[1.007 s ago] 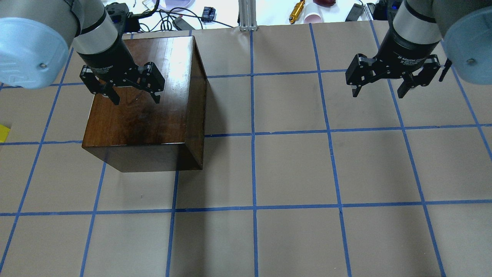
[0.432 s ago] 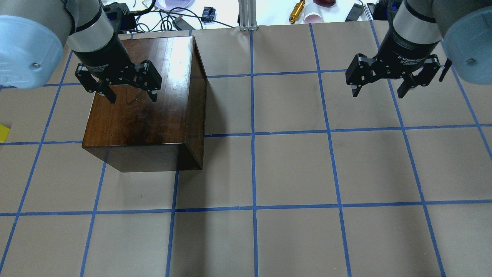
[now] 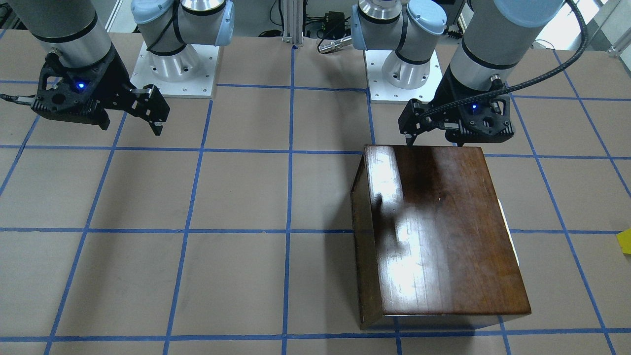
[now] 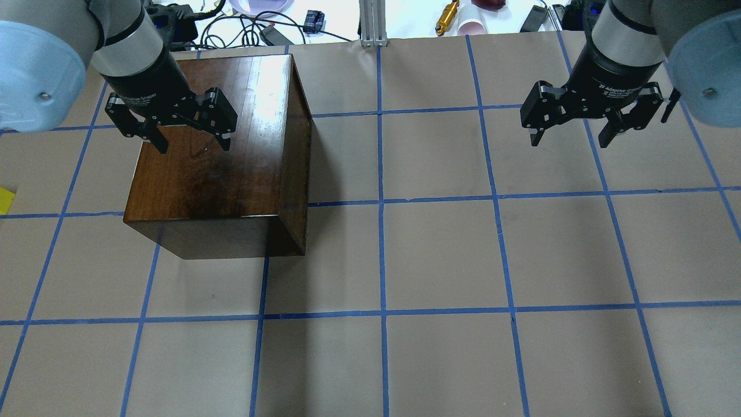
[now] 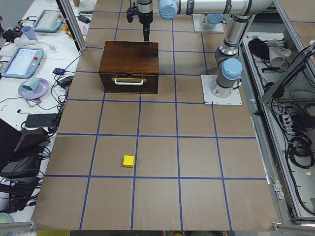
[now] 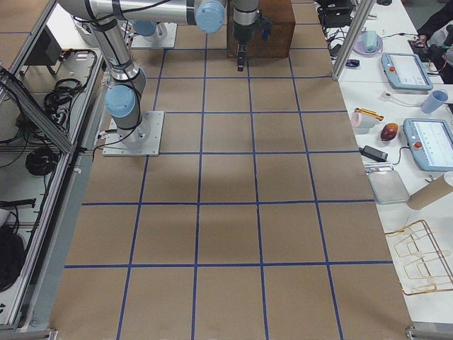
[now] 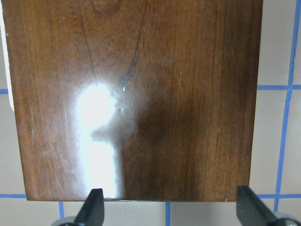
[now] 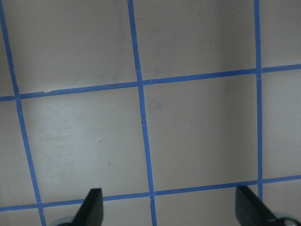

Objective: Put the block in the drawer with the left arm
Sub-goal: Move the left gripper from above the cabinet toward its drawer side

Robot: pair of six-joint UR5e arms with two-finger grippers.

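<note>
One thing has shifted. Nearest the bench's left end, the block [image 5: 128, 161] lies where it was, alone on the bench [image 5: 197, 162], well apart from the box [image 5: 130, 53]. Beyond it the drawer [image 5: 147, 84] sits shut, its pull [image 5: 128, 78] facing the block. Farther on, the left tool [image 4: 194, 147] has slid sideways over the box top toward the drawer-side edge, at much the same height. I judge this the start of the trip out: nothing is gripped, and the drawer must likely be opened before the block can go in. Left arm [image 4: 133, 52] reaches over the box, tool pointing straight down, jaws spread wide and empty, seemingly clear of the wood. Farthest, the right tool [image 4: 567, 143] hangs spread over the bench, unmoved.
</note>
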